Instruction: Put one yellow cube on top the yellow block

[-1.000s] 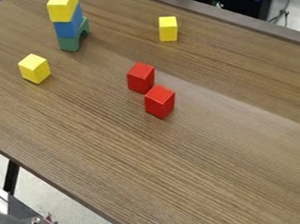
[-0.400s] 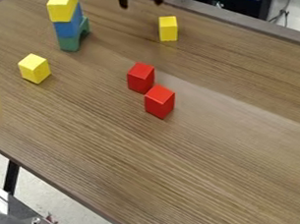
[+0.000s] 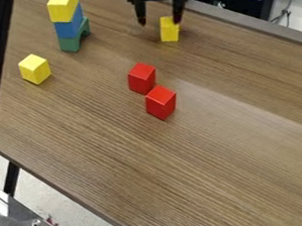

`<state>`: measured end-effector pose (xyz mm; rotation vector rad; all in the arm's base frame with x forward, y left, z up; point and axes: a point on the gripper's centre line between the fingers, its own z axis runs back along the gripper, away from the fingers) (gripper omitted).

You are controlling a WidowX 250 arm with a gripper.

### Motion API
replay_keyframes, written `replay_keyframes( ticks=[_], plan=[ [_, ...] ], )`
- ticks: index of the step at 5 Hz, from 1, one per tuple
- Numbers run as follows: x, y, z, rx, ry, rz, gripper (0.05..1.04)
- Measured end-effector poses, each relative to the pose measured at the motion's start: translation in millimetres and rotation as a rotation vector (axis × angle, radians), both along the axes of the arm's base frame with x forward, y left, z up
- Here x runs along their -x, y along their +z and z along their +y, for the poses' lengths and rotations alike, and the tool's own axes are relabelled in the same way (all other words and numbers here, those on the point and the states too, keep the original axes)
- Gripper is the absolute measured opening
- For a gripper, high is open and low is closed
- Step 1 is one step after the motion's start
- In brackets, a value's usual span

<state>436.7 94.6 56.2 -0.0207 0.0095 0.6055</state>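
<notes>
- Hanging near the upper-right edge of the desk (image 3: 205, 170), the gripper (image 3: 160, 22) was open and empty, fingertips apart.
- One yellow cube (image 3: 169, 33) stood just inside that edge, one finger overlapping its top in the camera view; contact could not be told.
- Risk 1: the fingers looked off-centre to that cube. Lowered so, a fingertip could have landed on its top, tipping it or nudging it toward the edge.
- A second yellow cube (image 3: 34, 69) sat between the stack and the desk's lower-left edge.
- Risk 2: target ambiguity. The yellow block (image 3: 63, 6) was judged to be the stack's top piece, but the wording left room for a wrong choice.
- Risk 3: that block rested on a blue block (image 3: 70, 27) over a green block (image 3: 69, 44). A low approach or hard press could have toppled all three.
- Risk 4: an off-centre release, caused by a skewed grip, could have let the cube slide off.
</notes>
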Motion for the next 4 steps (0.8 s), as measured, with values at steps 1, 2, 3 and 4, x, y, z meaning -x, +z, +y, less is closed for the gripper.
replay_keyframes(
  ticks=[1, 2, 3, 4],
  plan=[
    [2.6, -0.4, -7.8, 0.008, -0.023, -0.012, 0.999],
    [0.9, -0.9, -8.8, 0.005, -0.032, -0.025, 0.999],
    [-0.6, -1.3, -12.0, 0.004, -0.039, -0.031, 0.999],
    [-1.2, -0.8, -14.7, 0.012, -0.048, -0.033, 0.999]
  ],
)
